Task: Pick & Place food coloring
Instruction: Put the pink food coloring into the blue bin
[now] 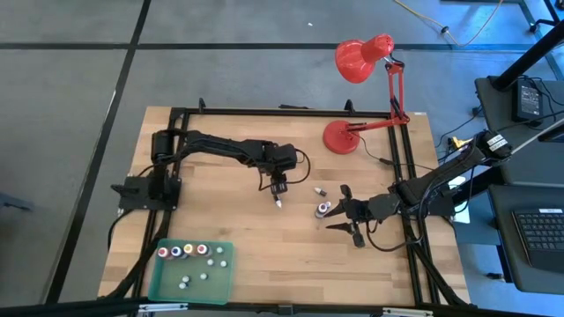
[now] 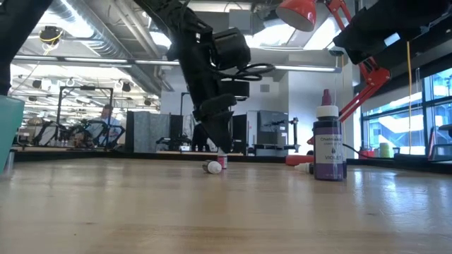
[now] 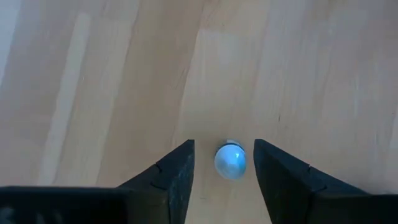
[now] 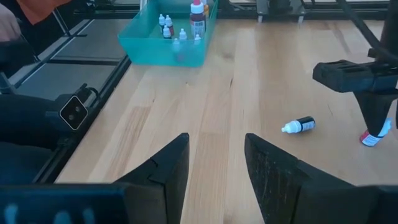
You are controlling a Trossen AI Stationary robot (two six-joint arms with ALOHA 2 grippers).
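A small red-labelled food-coloring bottle [image 2: 221, 161] stands mid-table between the left gripper [image 3: 224, 163] fingers — parted, apparently not yet touching. Squeeze centred to avoid tipping it. The right gripper [image 4: 216, 163] waits nearby, part-open and empty.

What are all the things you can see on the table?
Table: one, light wood, under everything.
Green tray: one, at the table's near left corner.
Tray bottles: about four coloured in a row and about six whitish ones, inside the tray.
Red desk lamp: one, at the far edge of the table.
Small bottle: one, white cap and reddish body, mid-table between the left tool's fingers.
Dark bottle: one, white tip, lying on its side between the two arms.
Violet bottle: one, upright, beside the right tool.
Left tool: open, down around the small bottle.
Right tool: open, empty, at the table's right side.
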